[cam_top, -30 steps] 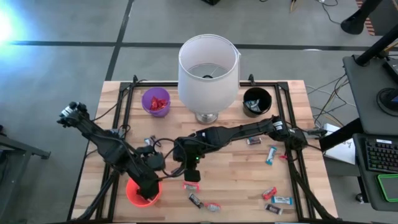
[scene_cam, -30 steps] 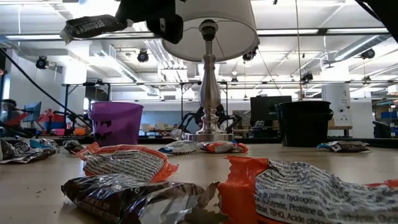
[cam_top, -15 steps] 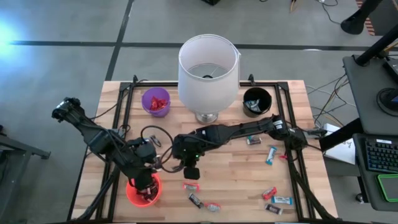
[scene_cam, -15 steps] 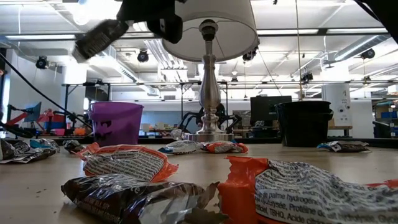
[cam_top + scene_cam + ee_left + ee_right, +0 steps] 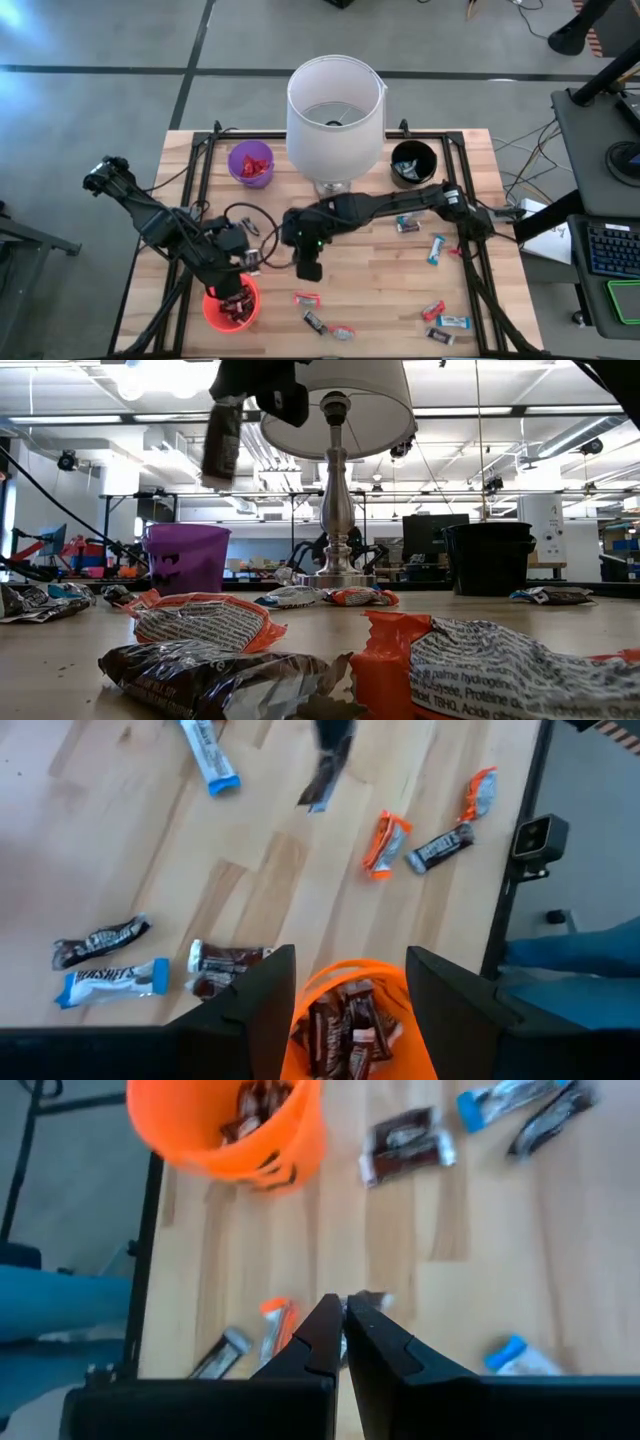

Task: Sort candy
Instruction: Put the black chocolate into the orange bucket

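My right gripper (image 5: 307, 268) hangs over the table's middle, shut on a dark-wrapped candy (image 5: 222, 440) that dangles high above the wood, also seen in the left wrist view (image 5: 328, 770). My left gripper (image 5: 350, 1010) stands open just above the orange cup (image 5: 230, 308) at the near left, touching nothing. That cup holds several dark brown candy bars (image 5: 335, 1025). More candy lies flat on the table: a red bar (image 5: 306, 298), a dark bar (image 5: 315, 321) and blue bars (image 5: 436, 248). The purple cup (image 5: 250, 163) holds red candy. My right gripper pinches the dark candy by its upper wrapper end (image 5: 228, 402) between its two shut fingers (image 5: 325, 1325), which slant downward. A sliver of wrapper (image 5: 372, 1299) shows beside the fingertips. The candy hangs nearly upright below them, lifted clear of the table.
A white-shaded lamp (image 5: 335, 110) stands at the far middle, a black cup (image 5: 412, 163) to its right. Loose candy lies along the near right (image 5: 452, 322) and beside the orange cup (image 5: 225, 965). A dark frame (image 5: 205, 160) and cables edge the table.
My right gripper has drawn a little toward the far edge and up. The dark candy in its hold has swung from lying level to hanging almost upright. My left gripper has risen a little over the orange cup and stays open.
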Tool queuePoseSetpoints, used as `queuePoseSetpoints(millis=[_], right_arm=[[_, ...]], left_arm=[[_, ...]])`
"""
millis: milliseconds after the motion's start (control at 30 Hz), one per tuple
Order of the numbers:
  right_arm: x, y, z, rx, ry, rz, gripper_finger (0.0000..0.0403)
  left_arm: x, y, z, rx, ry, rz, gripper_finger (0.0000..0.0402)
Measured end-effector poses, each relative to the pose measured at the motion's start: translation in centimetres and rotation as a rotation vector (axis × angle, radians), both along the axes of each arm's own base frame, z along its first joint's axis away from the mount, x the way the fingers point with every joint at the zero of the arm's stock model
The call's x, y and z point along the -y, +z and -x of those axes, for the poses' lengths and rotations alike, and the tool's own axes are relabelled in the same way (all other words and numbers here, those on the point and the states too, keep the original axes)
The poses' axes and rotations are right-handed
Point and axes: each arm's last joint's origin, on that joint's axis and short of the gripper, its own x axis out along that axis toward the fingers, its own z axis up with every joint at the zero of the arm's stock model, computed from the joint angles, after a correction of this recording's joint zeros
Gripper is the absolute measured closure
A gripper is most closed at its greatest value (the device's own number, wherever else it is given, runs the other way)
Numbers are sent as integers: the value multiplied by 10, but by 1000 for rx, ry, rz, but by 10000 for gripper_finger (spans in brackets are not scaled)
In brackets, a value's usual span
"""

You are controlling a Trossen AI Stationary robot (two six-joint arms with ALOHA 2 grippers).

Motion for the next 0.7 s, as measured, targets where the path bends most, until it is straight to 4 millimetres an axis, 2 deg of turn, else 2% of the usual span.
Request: queuePoseSetpoints(millis=[267, 433, 700], right_arm=[[-39, -14, 7, -52, 25, -35, 394], [-59, -33, 10, -73, 28, -58, 394], [-65, -72, 14, -146, -6, -74, 394]], left_arm=[[-7, -4, 9, -92, -9, -76, 229], [-10, -2, 12, -89, -17, -94, 229], [-16, 4, 18, -49, -9, -99, 229]])
